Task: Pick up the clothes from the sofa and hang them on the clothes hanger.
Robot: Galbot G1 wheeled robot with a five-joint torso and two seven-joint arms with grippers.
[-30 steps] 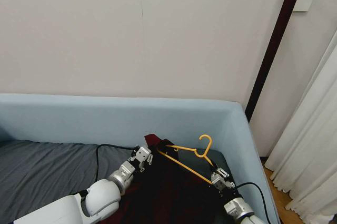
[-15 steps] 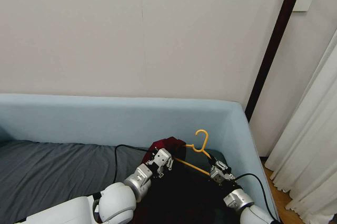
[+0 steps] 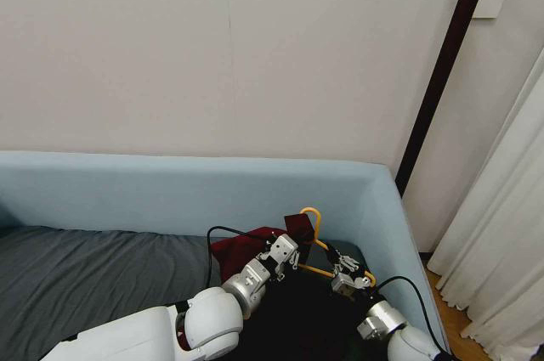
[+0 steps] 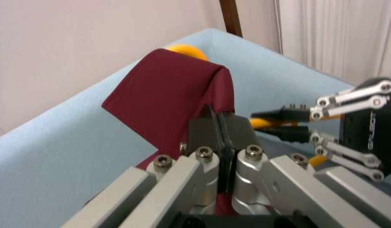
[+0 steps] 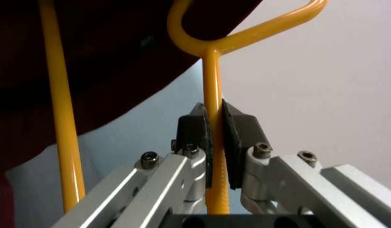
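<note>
A dark red garment (image 3: 242, 245) lies heaped at the right end of the pale blue sofa (image 3: 170, 191). My left gripper (image 3: 285, 252) is shut on a fold of that garment (image 4: 173, 90), lifting it over the left shoulder of a yellow hanger (image 3: 312, 218). My right gripper (image 3: 347, 266) is shut on the yellow hanger's wire (image 5: 211, 90), its pads (image 5: 237, 130) pinching the thin rod just below the hook. In the left wrist view the right gripper (image 4: 290, 114) sits close beside the cloth. Red fabric (image 5: 119, 52) drapes over the hanger's left shoulder.
The sofa's dark grey seat cushion (image 3: 76, 276) stretches to the left. A dark wooden post (image 3: 442, 72) rises at the right beside white curtains (image 3: 506, 234). A plain wall (image 3: 212, 47) stands behind the sofa back. A black cable (image 3: 219, 234) loops off my left arm.
Both arms moved up, the left one also rightward. The left gripper carried the red fabric toward the hanger's hook, now in front of it. The hanger rose and tilted more upright.
</note>
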